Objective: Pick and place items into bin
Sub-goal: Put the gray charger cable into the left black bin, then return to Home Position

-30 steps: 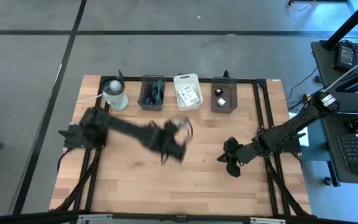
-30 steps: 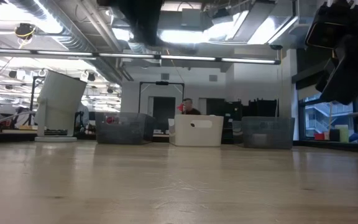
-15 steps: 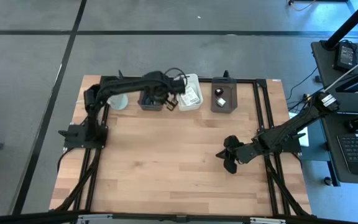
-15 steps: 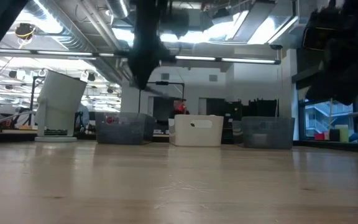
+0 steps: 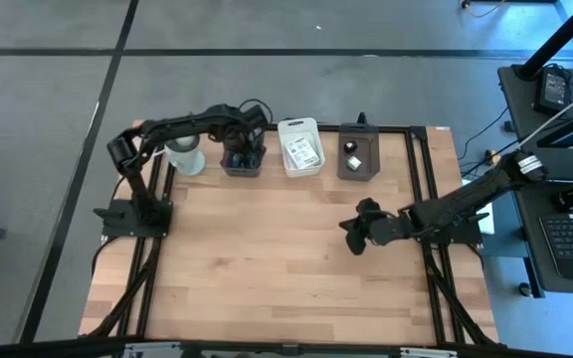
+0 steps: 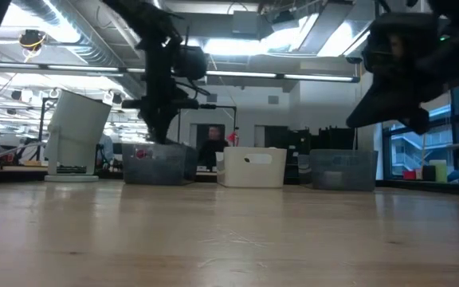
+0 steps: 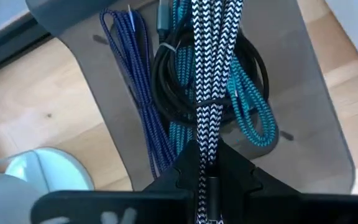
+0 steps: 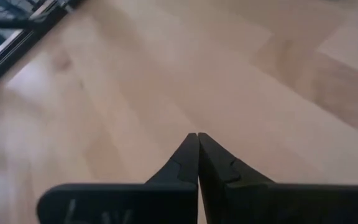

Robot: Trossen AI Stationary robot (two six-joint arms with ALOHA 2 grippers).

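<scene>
The left gripper (image 7: 205, 163) is hanging over the grey bin (image 7: 316, 112) at the table's far edge, fingers pinched tight on a black-and-white braided cable (image 7: 211, 74) that is dangling down into it. Inside the bin a coiled black cable (image 7: 179, 93), a teal cable (image 7: 247, 102) and a dark blue cable (image 7: 129, 74) are already lying bundled together. The white lamp-like device is sitting just beside this bin, so the release needs to stay centred over the bin, not drifting toward the device. Best move looks like lowering slightly so the braided cable's tail is pooling inside the walls, then opening and lifting straight up to avoid snagging loops. The right gripper (image 8: 197, 152) is waiting above bare table (image 8: 135, 81), fingers pressed together and holding nothing.
</scene>
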